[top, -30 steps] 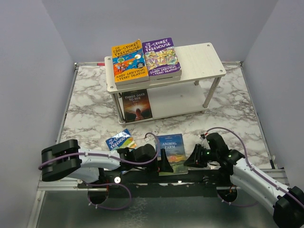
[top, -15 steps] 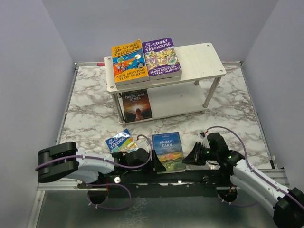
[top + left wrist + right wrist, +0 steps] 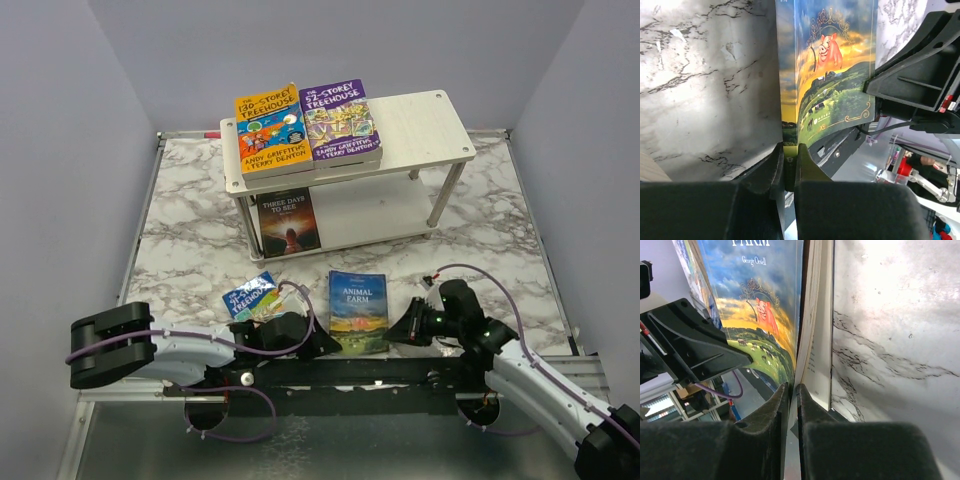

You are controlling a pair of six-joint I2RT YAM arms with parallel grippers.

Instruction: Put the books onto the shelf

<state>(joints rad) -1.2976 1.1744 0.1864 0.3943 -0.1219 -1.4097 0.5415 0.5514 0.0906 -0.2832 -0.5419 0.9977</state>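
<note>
Marble table (image 3: 480, 240): shelf (image 3: 420, 115) has orange Treehouse (image 3: 268, 130) + purple Treehouse (image 3: 338, 120) on top tier, Three Days to See (image 3: 288, 222) on lower. Animal Farm (image 3: 358, 305) lies at near edge, L gripper (image 3: 790, 150) clamped tight on its near-left corner, R gripper (image 3: 792, 389) nearly shut, pinching its right edge. That bk + blue Treehouse (image 3: 250, 297) beside it aren't shelved yet.

The marble table (image 3: 190, 240) bears the shelf (image 3: 430, 115), a blue Treehouse book (image 3: 250, 296) and Animal Farm (image 3: 358, 310) near the front edge. An orange book (image 3: 268, 130) and a purple book (image 3: 338, 120) lie on its top board, a dark book (image 3: 288, 222) on the lower.
</note>
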